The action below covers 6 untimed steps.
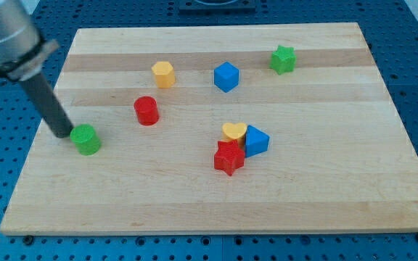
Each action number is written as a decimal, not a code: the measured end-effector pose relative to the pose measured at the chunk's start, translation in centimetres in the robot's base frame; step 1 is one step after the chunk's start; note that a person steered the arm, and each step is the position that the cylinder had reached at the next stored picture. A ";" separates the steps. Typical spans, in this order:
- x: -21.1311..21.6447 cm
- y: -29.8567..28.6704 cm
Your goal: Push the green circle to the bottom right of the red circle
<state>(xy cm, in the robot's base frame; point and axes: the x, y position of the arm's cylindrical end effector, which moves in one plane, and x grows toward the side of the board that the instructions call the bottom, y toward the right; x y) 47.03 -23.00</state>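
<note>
The green circle point(86, 138) lies on the wooden board at the view's left. The red circle point(146, 110) stands up and to the right of it, a short gap away. My tip point(63, 133) is right against the green circle's left side, touching or nearly touching it. The dark rod slants up to the view's top left corner.
A yellow hexagon-like block point(163, 74) and a blue cube point(226, 76) lie near the top middle. A green star point(283, 59) is at the top right. A yellow heart point(234, 132), a blue block point(256, 141) and a red star point(228, 157) cluster at the centre right.
</note>
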 end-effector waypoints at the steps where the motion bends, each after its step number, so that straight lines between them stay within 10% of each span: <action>1: 1.4 3.5; 3: 2.7 -0.1; 6: 5.0 11.4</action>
